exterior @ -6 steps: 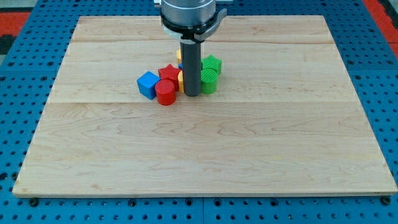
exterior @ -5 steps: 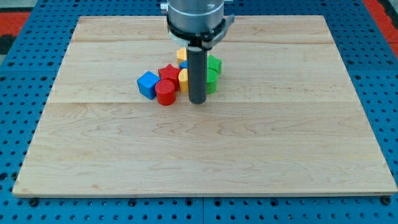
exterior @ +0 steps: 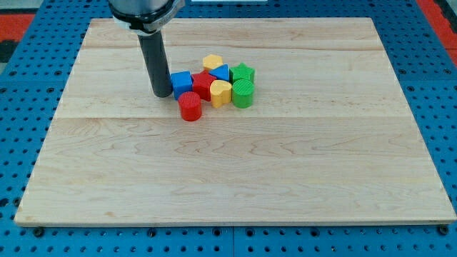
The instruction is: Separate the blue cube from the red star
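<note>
The blue cube [exterior: 181, 83] sits at the left end of a tight cluster near the board's upper middle. The red star [exterior: 203, 84] is right beside it on its right, touching it. My tip [exterior: 162, 94] stands on the board against the blue cube's left side. A red cylinder [exterior: 190, 106] lies just below the cube and star, toward the view's bottom.
The rest of the cluster lies to the right: a yellow block [exterior: 221, 93], a yellow block [exterior: 212, 63] at the top, a small blue block [exterior: 221, 72], a green star [exterior: 243, 72] and a green cylinder [exterior: 243, 93]. The wooden board [exterior: 235, 171] lies on a blue pegboard.
My tip has gone from between the yellow and green blocks round to the blue cube's left. The blue cube has slid right, up against the red star.
</note>
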